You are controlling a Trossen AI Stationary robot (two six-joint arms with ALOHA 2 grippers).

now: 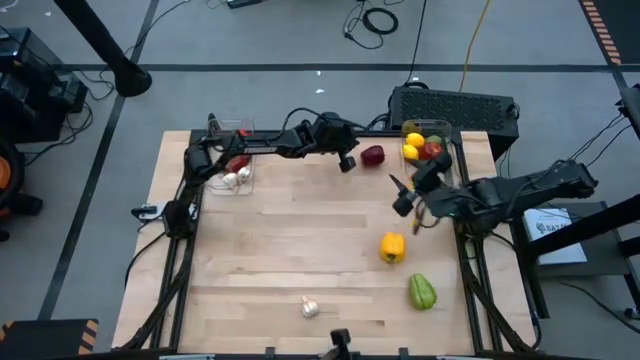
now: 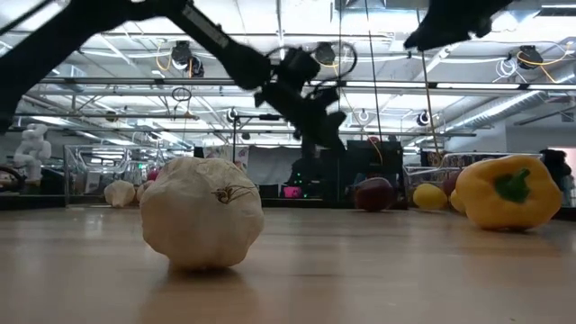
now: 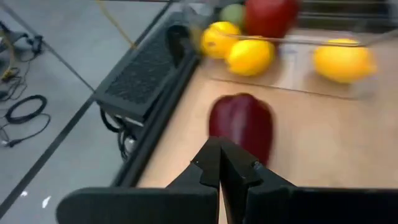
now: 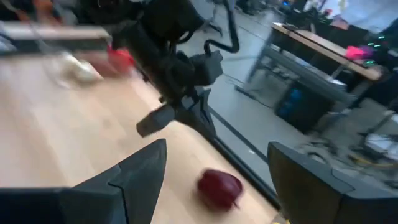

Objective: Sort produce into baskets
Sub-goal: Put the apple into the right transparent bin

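Observation:
A dark red fruit [image 1: 372, 155] [image 3: 242, 124] rests on the table near its far edge. My left gripper [image 1: 347, 163] [image 3: 219, 176] hovers shut just left of it, touching nothing. My right gripper [image 1: 402, 195] [image 4: 217, 165] hangs open above the table, right of the fruit [image 4: 219, 188], with nothing between its fingers. The right basket [image 1: 448, 140] holds lemons [image 3: 249, 56] and a red piece [image 1: 432, 150]. The left basket [image 1: 245, 133] holds garlic [image 1: 232, 178] and a red piece. A yellow pepper [image 1: 392, 247], a green pepper [image 1: 422, 291] and a garlic bulb [image 1: 310, 308] [image 2: 202, 211] lie loose on the table.
A black box [image 1: 455, 108] with cables stands just behind the table's far edge, beside the right basket. The table's middle and left half are mostly bare wood [image 1: 270, 240]. The loose peppers lie in the right half, on the near side of my right arm.

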